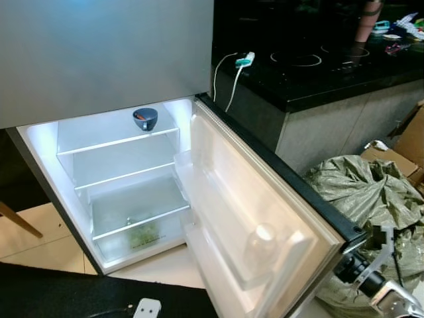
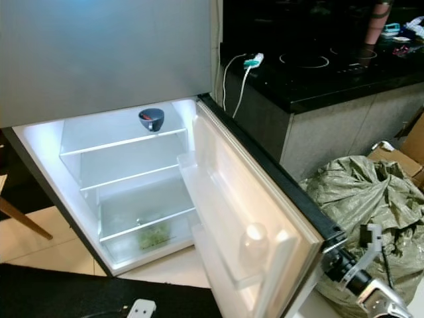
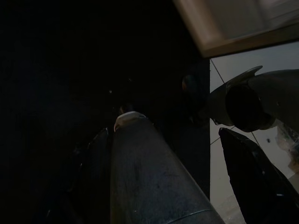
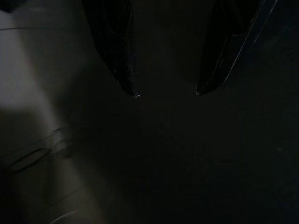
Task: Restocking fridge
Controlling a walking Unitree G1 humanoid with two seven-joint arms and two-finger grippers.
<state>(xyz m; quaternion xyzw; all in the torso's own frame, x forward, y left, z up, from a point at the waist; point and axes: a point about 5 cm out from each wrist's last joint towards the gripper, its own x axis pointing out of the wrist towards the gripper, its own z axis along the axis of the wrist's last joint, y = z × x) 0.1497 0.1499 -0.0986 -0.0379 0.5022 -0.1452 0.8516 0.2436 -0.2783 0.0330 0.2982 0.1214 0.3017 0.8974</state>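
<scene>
The fridge's lower compartment (image 1: 119, 175) stands lit, and its door (image 1: 265, 212) is swung wide toward me. A dark blue-grey cup (image 1: 145, 118) sits on the top glass shelf. Some green leaves (image 1: 142, 233) lie in the bottom drawer. A clear bottle (image 1: 262, 245) stands in the door's upper rack. My right arm (image 1: 381, 285) reaches in low on the right, just behind the door's outer edge. In the dim right wrist view my right gripper (image 4: 166, 93) is open with nothing between its fingers. The left wrist view is dark, with one black finger (image 3: 254, 179) over pale floor tiles.
A black counter (image 1: 318, 73) with a hob stands right of the fridge, and a white cable (image 1: 235, 76) hangs over its edge. A bulging green sack (image 1: 371, 199) and a cardboard box (image 1: 407, 149) lie behind the door. A black surface (image 1: 79, 295) runs along the near edge.
</scene>
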